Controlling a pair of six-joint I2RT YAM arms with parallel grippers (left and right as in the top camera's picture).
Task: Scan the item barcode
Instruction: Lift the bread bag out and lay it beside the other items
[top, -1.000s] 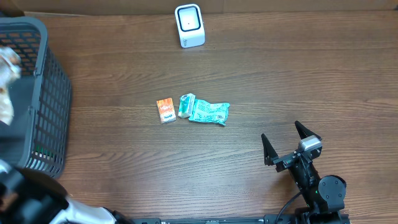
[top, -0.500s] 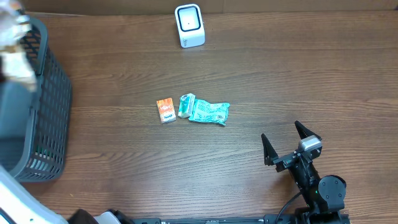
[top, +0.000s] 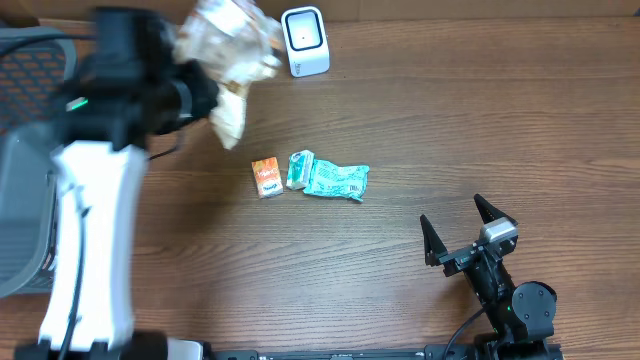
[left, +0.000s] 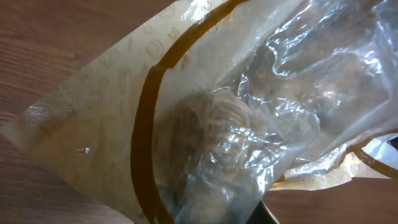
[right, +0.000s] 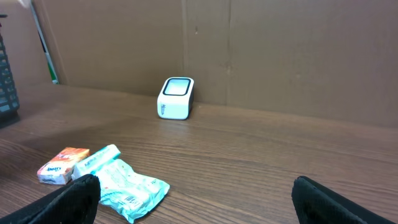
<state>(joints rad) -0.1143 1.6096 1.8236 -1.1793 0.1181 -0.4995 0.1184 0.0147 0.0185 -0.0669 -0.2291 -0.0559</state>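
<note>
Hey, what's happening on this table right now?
The left pincer is shut on a crinkled clear plastic bag, holding it in the air just left of the white barcode scanner at the table's far edge. The right pincer sits open near the front, holding nothing. A small orange box and a teal packet lie mid-table.

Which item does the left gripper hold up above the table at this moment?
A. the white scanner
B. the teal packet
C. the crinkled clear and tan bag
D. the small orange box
C: the crinkled clear and tan bag is lifted in the left gripper, while the small orange box, the teal packet and the white scanner all rest on the table.
</note>
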